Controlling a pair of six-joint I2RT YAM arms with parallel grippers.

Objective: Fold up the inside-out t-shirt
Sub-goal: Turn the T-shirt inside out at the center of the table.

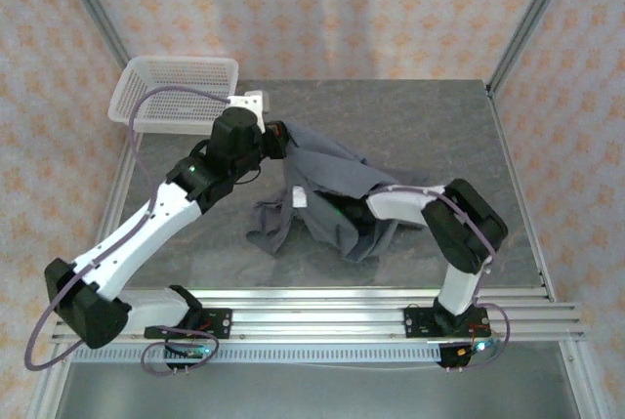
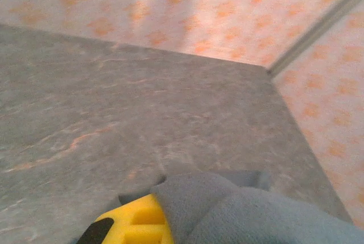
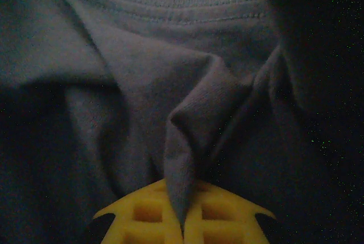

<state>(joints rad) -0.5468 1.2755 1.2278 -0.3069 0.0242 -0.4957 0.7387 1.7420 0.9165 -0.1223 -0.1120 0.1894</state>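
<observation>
Left gripper point(image 1: 278, 136) is clamped on the t-shirt point(image 1: 327, 185) at its far edge; my right gripper point(image 3: 182, 210) pinches a fold mid-table. I see bare table point(image 1: 420, 116) right, basket point(image 1: 176, 92) far-left.

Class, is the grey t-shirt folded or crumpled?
Crumpled: the t-shirt hangs in uneven creases from my left gripper, partly lifted off the table.
</observation>
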